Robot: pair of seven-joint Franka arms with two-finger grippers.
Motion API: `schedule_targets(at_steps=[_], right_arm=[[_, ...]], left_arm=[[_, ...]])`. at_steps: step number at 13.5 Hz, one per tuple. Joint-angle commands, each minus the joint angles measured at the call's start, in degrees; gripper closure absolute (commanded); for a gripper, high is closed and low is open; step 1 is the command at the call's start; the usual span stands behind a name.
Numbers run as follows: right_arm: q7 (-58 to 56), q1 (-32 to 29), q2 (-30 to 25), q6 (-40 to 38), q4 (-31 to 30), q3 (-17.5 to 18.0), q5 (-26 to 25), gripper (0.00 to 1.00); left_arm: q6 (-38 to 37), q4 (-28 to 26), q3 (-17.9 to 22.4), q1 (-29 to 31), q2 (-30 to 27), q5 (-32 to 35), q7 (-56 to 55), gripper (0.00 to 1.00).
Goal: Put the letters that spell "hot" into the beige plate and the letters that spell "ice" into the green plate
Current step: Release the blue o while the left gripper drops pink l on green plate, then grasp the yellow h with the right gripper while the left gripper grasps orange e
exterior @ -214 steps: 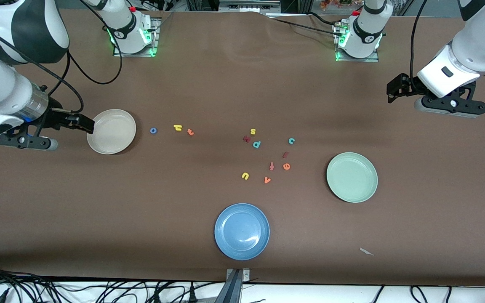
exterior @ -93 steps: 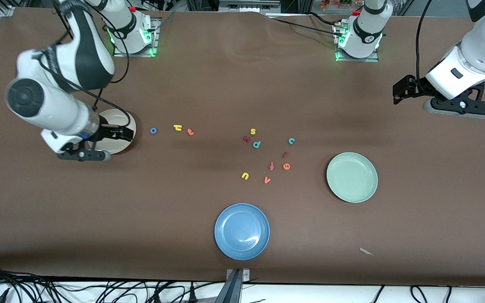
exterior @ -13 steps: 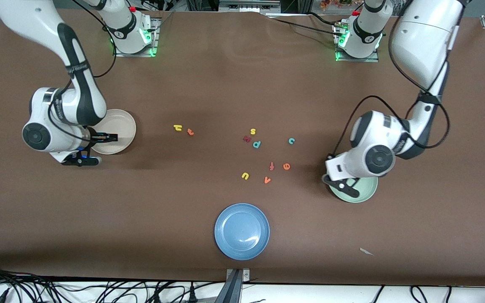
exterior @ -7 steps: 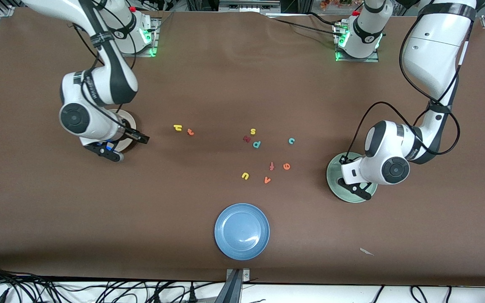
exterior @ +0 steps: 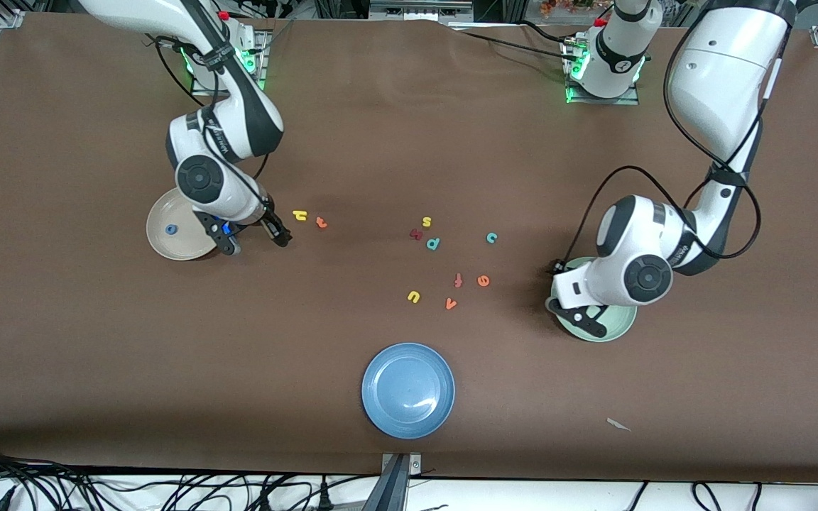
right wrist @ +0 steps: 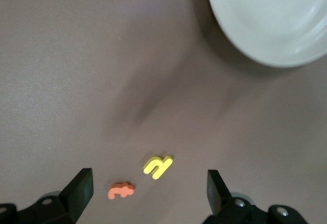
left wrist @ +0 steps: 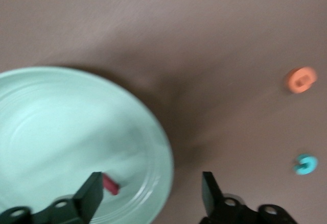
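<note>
— Spotted the tiny blue ring-shaped foam "o" [exterior: 170, 229]?

— Yes. Lay inside the round cream-beige plate [exterior: 160, 245], toward the right arm's end of the counter.

— And the right jaws?

— Hung low over bare counter, between that plate and the small yellow foam "h" [exterior: 300, 215]. Stood wide apart, holding nothing. Saw the little orange foam "t" [exterior: 321, 222] just beside the "h", both flat on the counter, outside any plate.

— Checked the left jaws too?

— Hovered over the rim of the round pale mint-green plate [exterior: 611, 330], on the side facing the loose letters. Also spread apart and empty. Found the dark red bar-shaped foam "i" [left wrist: 110, 184] lying in that plate, close to its rim.

— And the rest of "ice"?

— Out on the counter: the orange foam "e" [exterior: 483, 281] near the green plate, the teal foam "c" [exterior: 492, 238] farther from the front camera than the "e".

— Noted anything else?

— Only a round blue plate [exterior: 407, 390], near the counter's front edge.
</note>
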Motion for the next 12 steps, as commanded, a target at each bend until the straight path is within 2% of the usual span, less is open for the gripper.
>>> schedule_targets(at_steps=[1,3,5,7,10,12], right_arm=[[7.61,1.95,-0.26,9.81,-6.31,0.15,-0.28,0.01],[10.08,3.61,-0.35,17.56,-11.15,0.24,-0.37,0.01],[11.14,4.15,-0.17,19.52,-12.49,0.24,-0.37,0.02],[11.93,4.15,0.0,21.71,-13.8,0.24,-0.37,0.12],[12.2,5.29,0.09,26.72,-17.23,0.15,-0.37,0.13],[12.2,5.29,0.44,26.82,-17.24,0.15,-0.45,0.32]], left_arm=[[-0.41,3.34,-0.28,-2.35,1.22,-2.67,-6.3,0.0],[-0.23,6.85,-0.02,-5.87,3.94,-2.34,-14.98,0.0],[-0.14,8.71,0.07,-8.51,5.7,-2.43,-22.03,0.0],[1.6,10.64,0.25,-12.02,8.16,-2.16,-30.62,0.0],[6.45,10.74,2.35,-15.81,10.54,-1.47,-38.57,0.0],[6.45,10.74,3.06,-16.35,10.55,-0.23,-38.76,0.03]])
